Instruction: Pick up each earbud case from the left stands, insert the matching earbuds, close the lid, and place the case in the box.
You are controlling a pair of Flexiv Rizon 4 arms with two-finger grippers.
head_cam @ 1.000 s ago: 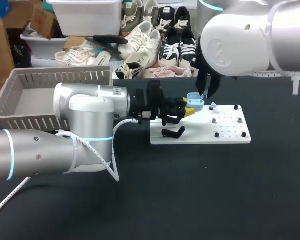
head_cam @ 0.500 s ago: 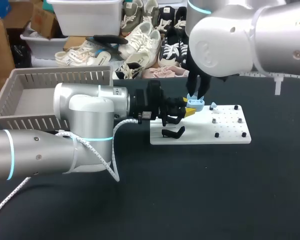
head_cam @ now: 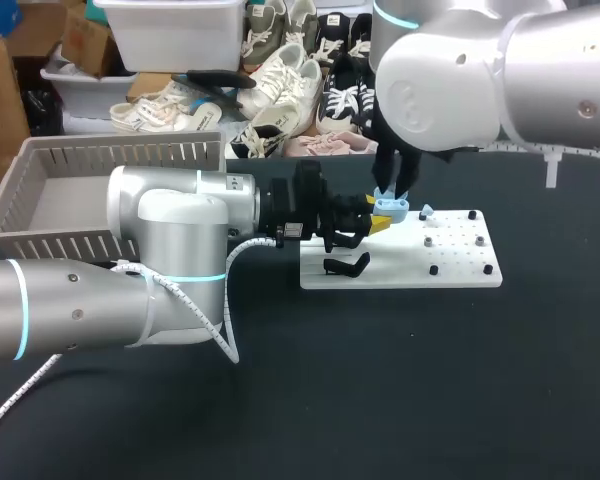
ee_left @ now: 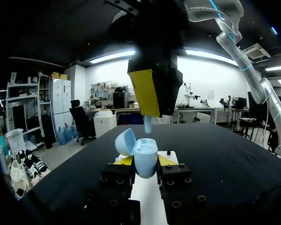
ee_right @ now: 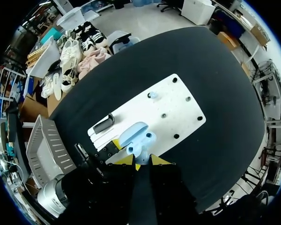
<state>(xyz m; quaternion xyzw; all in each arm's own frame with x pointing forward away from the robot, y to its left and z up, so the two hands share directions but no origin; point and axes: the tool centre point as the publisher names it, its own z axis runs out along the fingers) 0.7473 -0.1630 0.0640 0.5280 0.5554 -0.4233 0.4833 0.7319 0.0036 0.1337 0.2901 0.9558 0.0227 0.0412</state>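
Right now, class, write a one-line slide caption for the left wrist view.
Left claw grips the open light-blue earbud case while the right claw holds an earbud just above it.

Robotics lab: black table (head_cam: 430, 400), pegged board (head_cam: 410, 275) (left arm (head_cam: 170, 235), right arm (head_cam: 460, 80))

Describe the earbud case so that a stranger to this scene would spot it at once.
A white pegboard lies on the black table. Over its left half, my left gripper clamps the case: pale blue, egg-shaped, lid hinged open, unlike the small black pegs nearby.
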